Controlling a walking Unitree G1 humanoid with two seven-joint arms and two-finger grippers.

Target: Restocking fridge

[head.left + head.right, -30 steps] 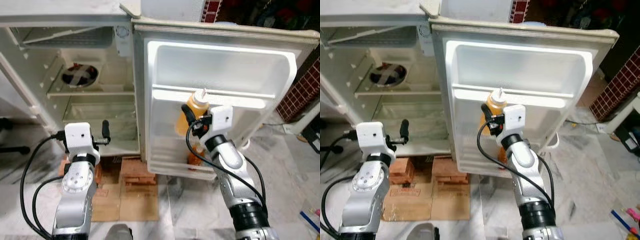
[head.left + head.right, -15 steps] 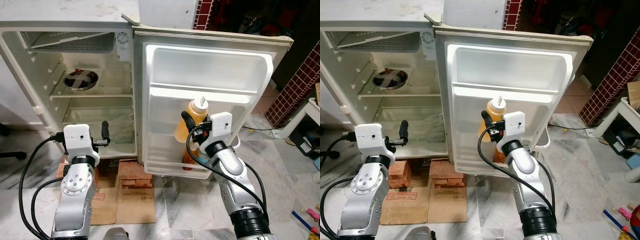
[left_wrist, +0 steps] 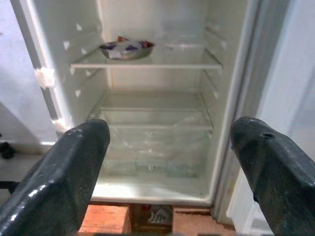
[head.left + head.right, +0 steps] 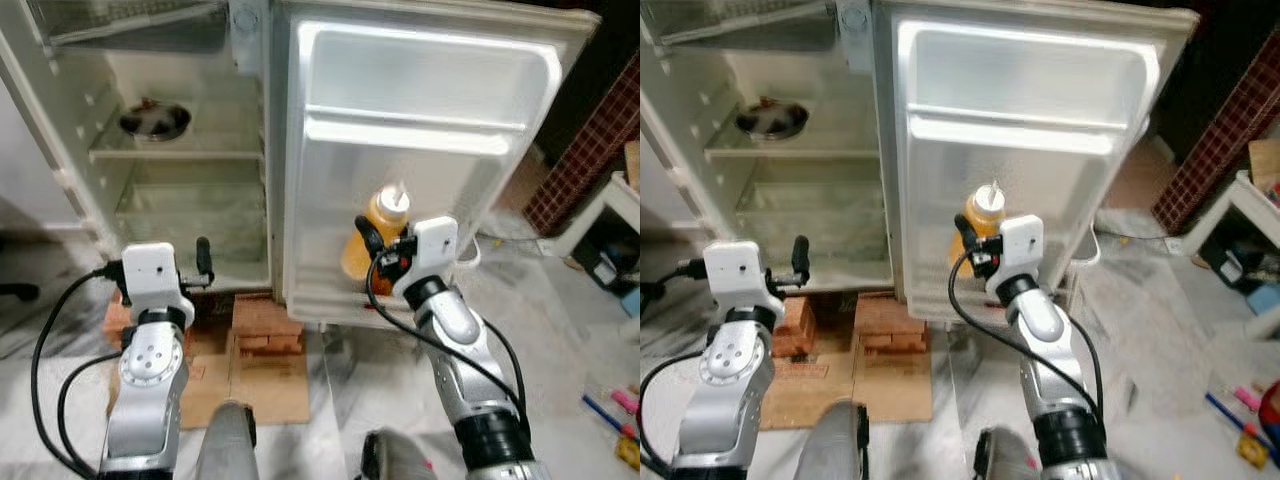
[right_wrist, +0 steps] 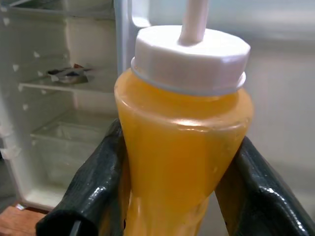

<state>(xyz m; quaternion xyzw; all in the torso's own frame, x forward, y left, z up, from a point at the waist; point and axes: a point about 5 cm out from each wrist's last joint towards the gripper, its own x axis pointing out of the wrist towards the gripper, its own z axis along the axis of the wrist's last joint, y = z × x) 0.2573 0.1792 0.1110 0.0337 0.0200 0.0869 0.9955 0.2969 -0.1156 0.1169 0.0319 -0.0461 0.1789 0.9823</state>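
Observation:
An orange squeeze bottle [image 4: 378, 232] with a white nozzle cap is held upright by my right gripper [image 4: 378, 258], whose black fingers [image 5: 93, 191] are shut around its body [image 5: 182, 157]. It hangs in front of the lower part of the open fridge door [image 4: 420, 110], just above the bottom door shelf [image 4: 330, 305]. My left gripper [image 4: 203, 262] is open and empty, held in front of the open fridge compartment [image 4: 170, 190]. A metal bowl [image 3: 127, 48] sits on the upper fridge shelf [image 3: 142, 63].
The fridge stands on red bricks [image 4: 265, 335] with flattened cardboard [image 4: 265, 385] on the marble floor. A brick wall [image 4: 590, 130] and a white table [image 4: 615, 200] lie to the right. Coloured clutter [image 4: 1240, 410] lies on the floor at lower right.
The camera has dipped and moved closer, so the fridge top has left the picture. The bottle in my right gripper sits lower on the door, nearer the bottom shelf. The left arm has come down a little.

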